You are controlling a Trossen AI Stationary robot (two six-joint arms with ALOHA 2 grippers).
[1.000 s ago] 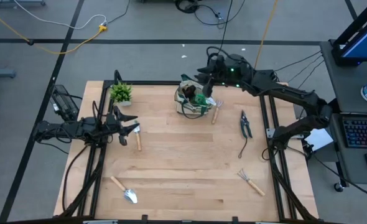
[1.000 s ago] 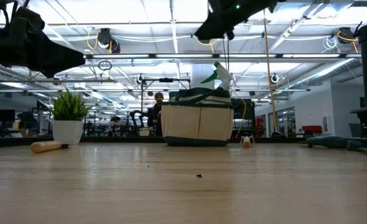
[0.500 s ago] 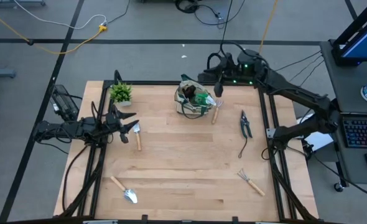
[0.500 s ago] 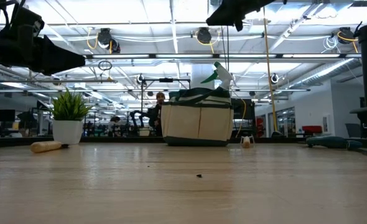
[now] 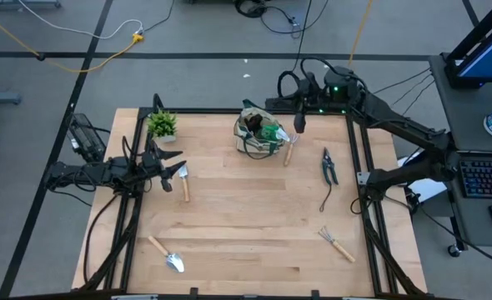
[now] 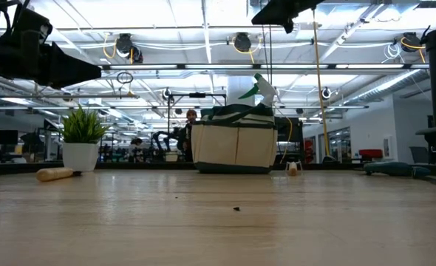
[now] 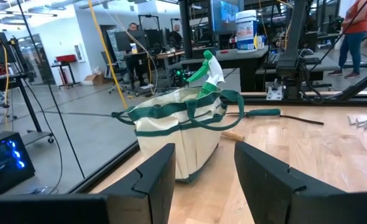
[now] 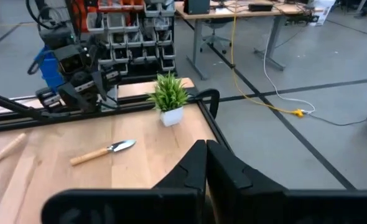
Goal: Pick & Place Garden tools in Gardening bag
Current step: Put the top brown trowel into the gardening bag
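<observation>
The beige, green-trimmed gardening bag (image 5: 257, 135) (image 7: 180, 134) stands upright at the table's far middle. A green spray bottle (image 6: 256, 90) (image 7: 207, 67) sticks out of its top. My right gripper (image 5: 298, 123) (image 8: 205, 160) hangs shut and empty, high above the table just right of the bag. My left gripper (image 5: 175, 167) (image 7: 203, 171) waits open at the table's left side, pointing level toward the bag. Flat on the table lie a trowel (image 5: 167, 254), a wooden-handled tool (image 5: 184, 182), another one (image 5: 289, 148) beside the bag, black shears (image 5: 328, 165) and a hand rake (image 5: 336, 242).
A small potted plant (image 5: 162, 124) (image 6: 81, 140) stands at the far left corner, near my left arm. A dark metal frame (image 5: 358, 167) runs along the table's left, right and far edges. The bare wooden top (image 5: 246, 208) lies between the scattered tools. People show in the room beyond.
My right gripper has moved from above the bag toward the table's right edge and upward, and its fingers have shut on nothing. The spray bottle stays upright in the bag.
</observation>
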